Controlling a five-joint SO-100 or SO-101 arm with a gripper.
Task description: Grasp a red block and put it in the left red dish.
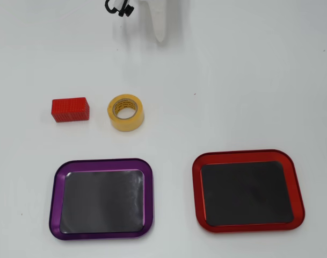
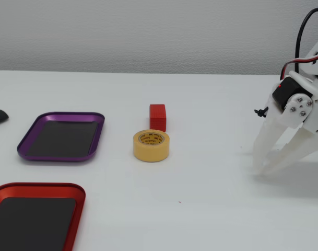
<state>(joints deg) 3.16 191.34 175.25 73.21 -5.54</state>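
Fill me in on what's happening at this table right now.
Nothing is being handled yet. The white arm's hand rests with its fingertips at the table, shut and empty, well away from the red block. The block sits beside a yellow tape roll. The red dish and purple tray are both empty.

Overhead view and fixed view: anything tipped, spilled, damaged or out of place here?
Nothing stands out. The red block and the yellow tape roll lie flat beside each other, apart. The purple tray and the red dish sit flat and empty. The tool rests away from them, its fingers closed.
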